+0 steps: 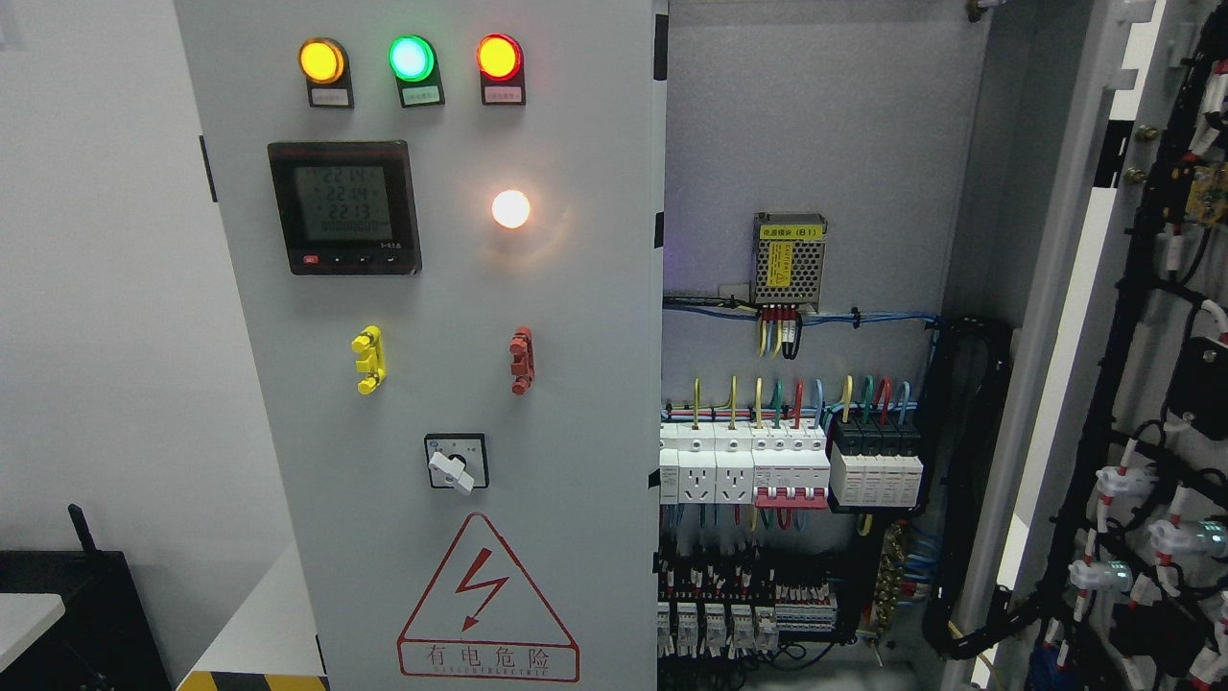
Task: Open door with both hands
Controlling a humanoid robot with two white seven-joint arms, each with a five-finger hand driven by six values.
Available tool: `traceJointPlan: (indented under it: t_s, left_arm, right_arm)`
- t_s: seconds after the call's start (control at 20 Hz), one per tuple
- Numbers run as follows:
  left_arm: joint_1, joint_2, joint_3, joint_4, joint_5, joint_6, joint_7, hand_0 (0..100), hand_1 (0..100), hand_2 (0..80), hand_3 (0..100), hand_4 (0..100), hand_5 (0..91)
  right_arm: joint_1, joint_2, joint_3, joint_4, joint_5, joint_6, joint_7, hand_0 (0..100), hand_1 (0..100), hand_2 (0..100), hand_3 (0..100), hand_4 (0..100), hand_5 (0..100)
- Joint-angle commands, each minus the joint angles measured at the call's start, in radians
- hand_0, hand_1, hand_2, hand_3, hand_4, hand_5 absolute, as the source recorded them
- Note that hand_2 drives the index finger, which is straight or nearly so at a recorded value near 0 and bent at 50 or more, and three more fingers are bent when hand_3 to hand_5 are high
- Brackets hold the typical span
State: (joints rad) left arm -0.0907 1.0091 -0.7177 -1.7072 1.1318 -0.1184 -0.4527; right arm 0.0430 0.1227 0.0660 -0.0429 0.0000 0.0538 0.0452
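So neither robot hand shows up anywhere here, so can't tell what the fingers are doing. The right door is swung wide open at the picture's right edge, wiring on its inner side. The left door is closed, lamps lit, with the breakers exposed inside the cabinet.

wall: plain white, left | black box: lower left | floor stripe: yellow-black, bottom edge

No robot body in view
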Motion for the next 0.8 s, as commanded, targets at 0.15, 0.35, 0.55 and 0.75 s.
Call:
traceJointPlan:
  t_s: [0.15, 0.35, 0.55, 0.75]
  left_arm:
    - [0.424, -0.006, 0.414, 0.077, -0.185, -0.006, 0.014, 0, 0, 0.0, 0, 0, 0.0]
    - [0.627, -0.084, 0.555, 0.099, -0.306, -0.032, 0.014, 0, 0, 0.0, 0, 0, 0.0]
    - [0.654, -0.205, 0.557, 0.243, -0.481, -0.058, 0.014, 0, 0, 0.0, 0, 0, 0.0]
    - [0.637, -0.361, 0.555, 0.421, -0.722, -0.070, 0.012, 0, 0, 0.0, 0, 0, 0.0]
  right_arm:
    - [0.000, 0.000, 0.000, 0.000, 0.011, 0.000, -0.001, 38, 0, 0, 0, 0, 0]
    - [0.000, 0.000, 0.000, 0.000, 0.012, 0.000, 0.001, 38, 0, 0, 0, 0, 0]
    - [0.000, 0.000, 0.000, 0.000, 0.012, 0.000, 0.001, 38, 0, 0, 0, 0, 0]
    - [0.000, 0.000, 0.000, 0.000, 0.012, -0.002, 0.001, 38, 0, 0, 0, 0, 0]
